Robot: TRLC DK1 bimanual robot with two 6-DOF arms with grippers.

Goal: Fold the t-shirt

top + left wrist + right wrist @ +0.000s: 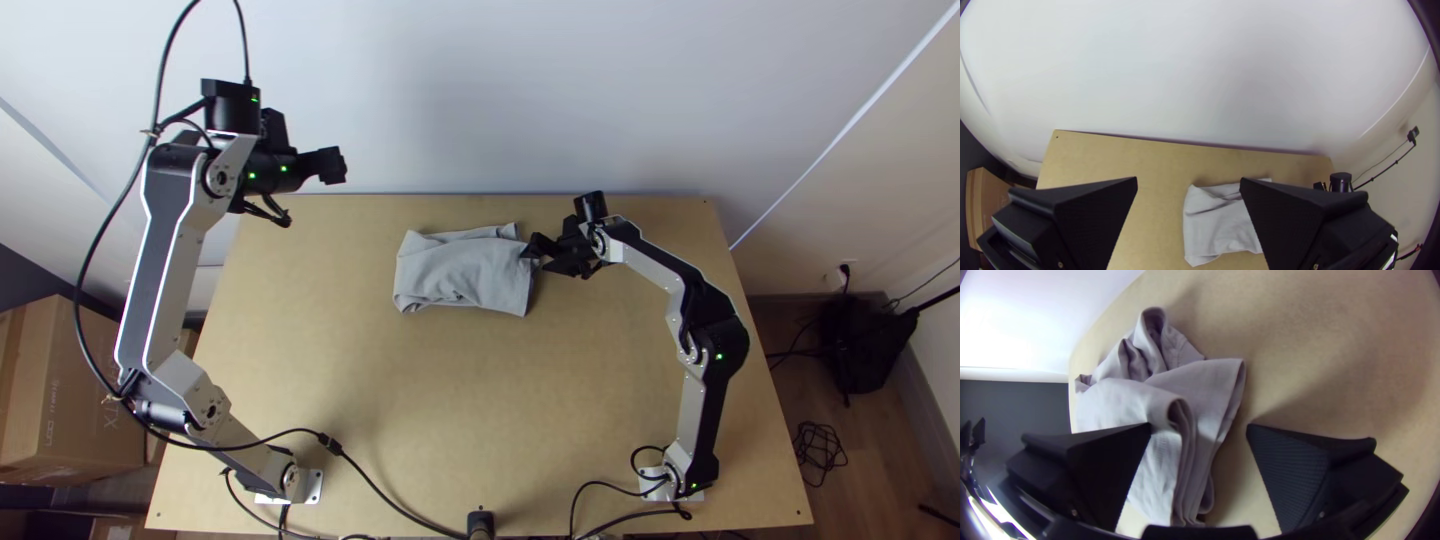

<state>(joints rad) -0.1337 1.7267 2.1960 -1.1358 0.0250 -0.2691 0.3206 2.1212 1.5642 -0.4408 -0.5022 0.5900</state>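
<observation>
The light grey t-shirt [465, 272] lies folded into a compact, roughly rectangular bundle near the table's far edge. My left gripper [335, 165] is held up beyond the far left of the table, away from the cloth; in the left wrist view the gripper [1188, 181] stands open with nothing held. At the shirt's right end is my right gripper [532, 250]. Seen from the right wrist, that gripper [1199, 425] is open, one finger over the stacked folded layers of the shirt [1160, 400], the other above bare wood.
The wooden table [400, 400] has wide bare wood nearer the arms' bases. A white wall [480, 90] rises behind its far edge. Black cables [385, 495] run along the near edge. Cardboard boxes [75, 390] stand on the floor at left.
</observation>
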